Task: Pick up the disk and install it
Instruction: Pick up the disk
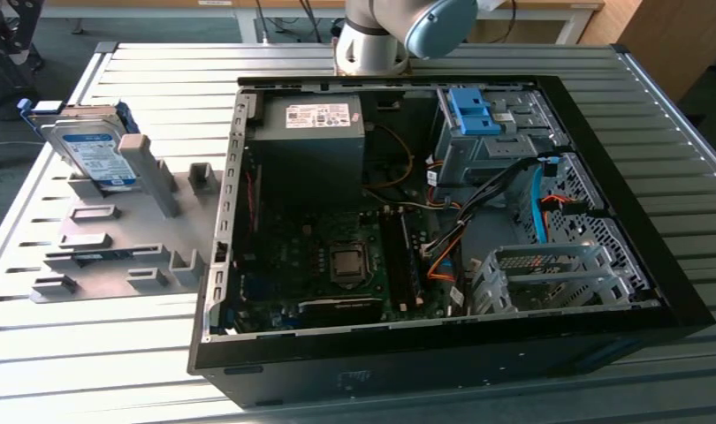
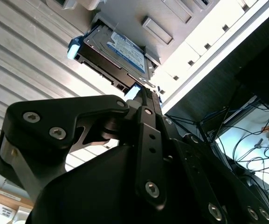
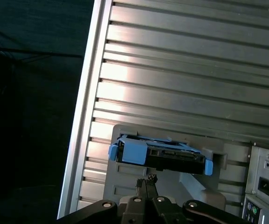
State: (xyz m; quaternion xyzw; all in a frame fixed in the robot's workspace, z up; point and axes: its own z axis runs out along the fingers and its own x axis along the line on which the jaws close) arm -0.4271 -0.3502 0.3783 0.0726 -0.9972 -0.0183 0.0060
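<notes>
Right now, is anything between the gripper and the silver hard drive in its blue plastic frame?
Nothing visible. In the first wrist view the gripper points at the silver hard drive on its grey holder, open air between them.

Grey arm [image 1: 388,35] upright, hand [image 3: 147,179] closed, gripping nothing

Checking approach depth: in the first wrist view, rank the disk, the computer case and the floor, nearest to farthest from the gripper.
1. The disk, standing in its grey holder just ahead of the gripper.
2. The computer case, beside the holder on the table.
3. The floor, past the table's edge and below it.
</notes>
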